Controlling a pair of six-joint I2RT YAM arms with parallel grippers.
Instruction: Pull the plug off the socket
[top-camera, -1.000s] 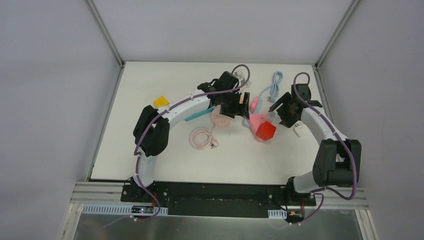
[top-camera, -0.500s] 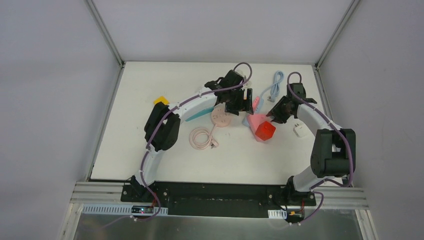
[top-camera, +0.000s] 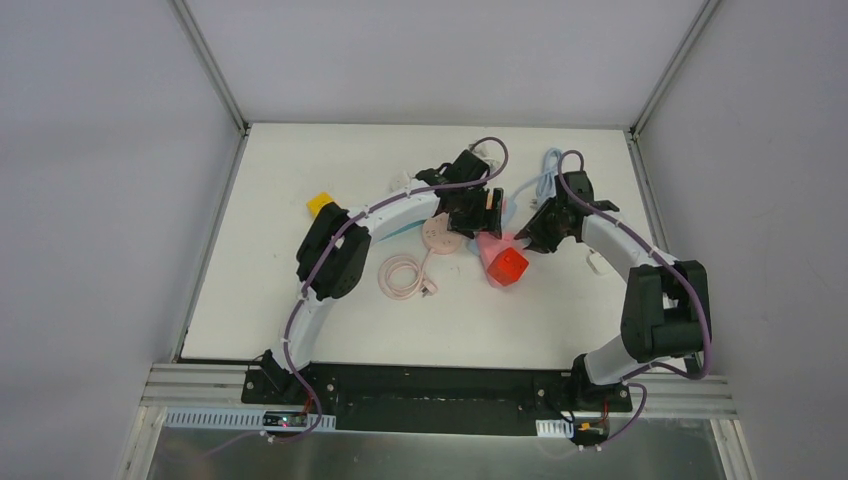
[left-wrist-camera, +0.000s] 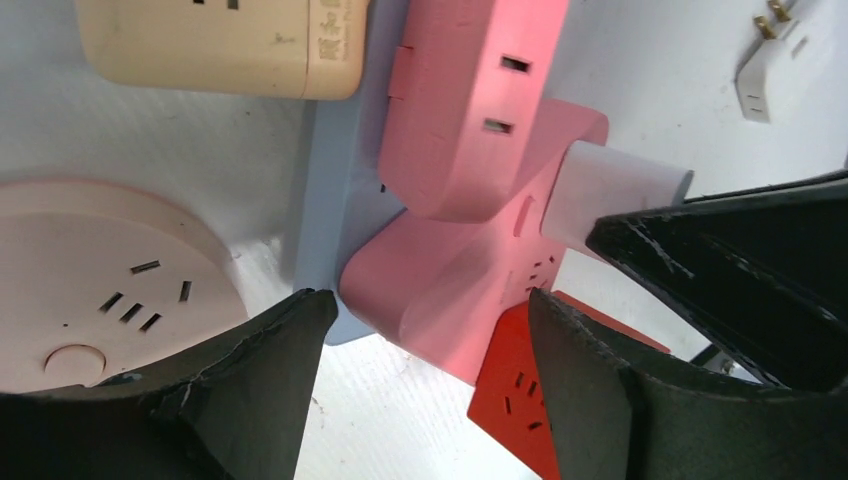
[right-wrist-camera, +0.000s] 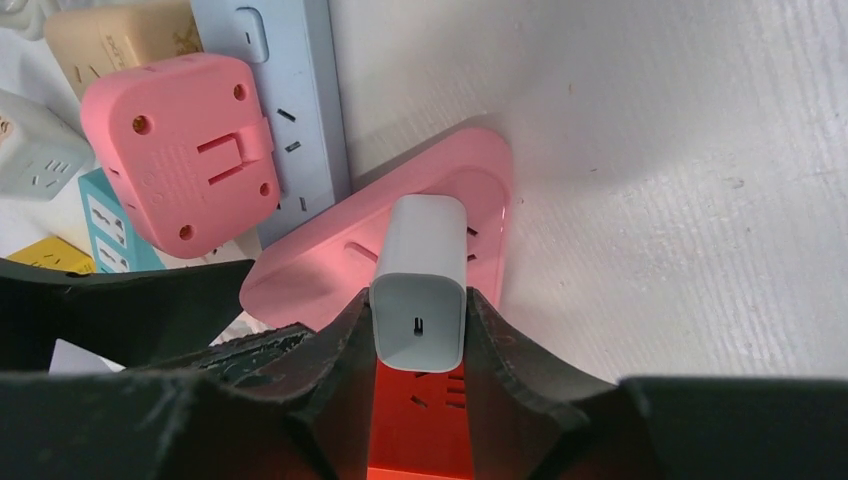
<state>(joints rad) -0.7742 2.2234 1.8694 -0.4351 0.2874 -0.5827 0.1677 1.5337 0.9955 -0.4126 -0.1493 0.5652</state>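
Observation:
A white plug (right-wrist-camera: 420, 290) sits plugged into the flat pink socket (right-wrist-camera: 490, 180) near the table's middle. My right gripper (right-wrist-camera: 418, 310) is shut on the plug, one finger pressed on each side of its body. In the left wrist view the plug (left-wrist-camera: 610, 190) stands out of the pink socket (left-wrist-camera: 450, 290). My left gripper (left-wrist-camera: 428, 300) is open and straddles that socket's near corner, with a gap at its left finger. From above, both grippers meet over the pink socket (top-camera: 492, 243), left (top-camera: 487, 215) and right (top-camera: 527, 238); the plug is hidden there.
A red cube socket (top-camera: 507, 267) lies against the pink socket's near side. Around it lie a pink adapter (left-wrist-camera: 470, 110), a pale blue power strip (right-wrist-camera: 280, 80), a beige strip (left-wrist-camera: 220, 45), a round pink socket (top-camera: 440, 235) with its coiled cable (top-camera: 403, 275), a loose white plug (top-camera: 595, 262), and a yellow block (top-camera: 320, 205).
My right gripper moved left onto the white plug and shut on it. The left gripper came over the pink socket. The red cube socket shifted left.

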